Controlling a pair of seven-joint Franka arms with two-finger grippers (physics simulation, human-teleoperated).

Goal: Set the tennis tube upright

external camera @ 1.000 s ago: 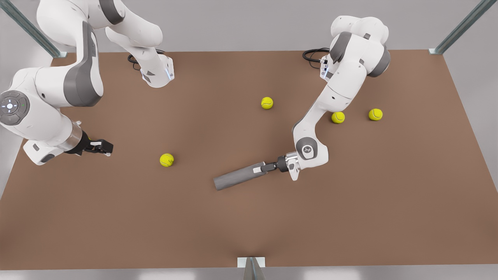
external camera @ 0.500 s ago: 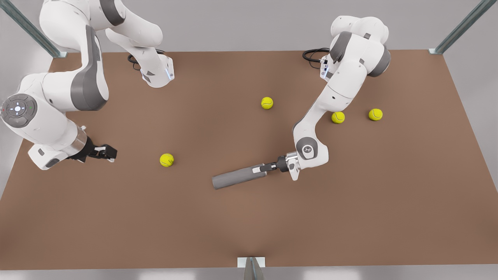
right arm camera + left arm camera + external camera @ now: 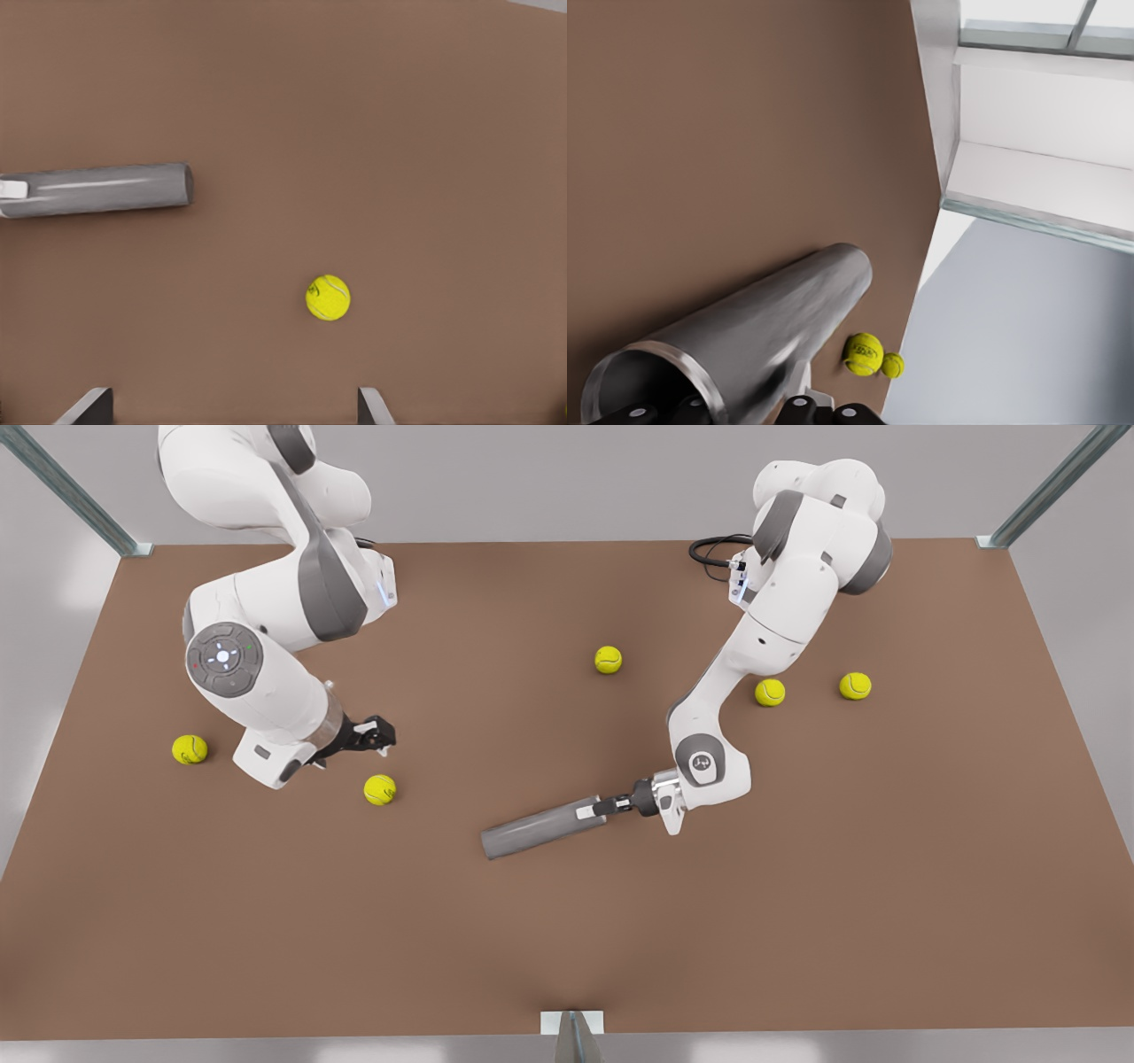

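Tennis tube (image 3: 540, 833) lies on its side on the brown surface (image 3: 567, 957), near the middle; every position below is given relative to the tube.

Left tool (image 3: 595, 808) is at the tube's open, silver-rimmed end (image 3: 656, 354), the end toward the front view's right. One pad lies on the outer wall. The tool appears to be closed on the tube wall at the rim, though the wrist view cuts off the fingertips, so the pinch is not fully confirmed.

Right tool (image 3: 383, 737) hovers well apart from the tube, off its closed end, just beside a tennis ball (image 3: 379, 789). Its fingers are spread wide and hold nothing. This arm has been moving in toward the ball.

Step in hand: grasp of the rim end is set; the lift has not begun, as the tube is flat along its full length.

Next move calls for raising the rim end and rotating the wrist so the closed end pivots on the surface as a base. The closed end may slide, so the swing should be slow.
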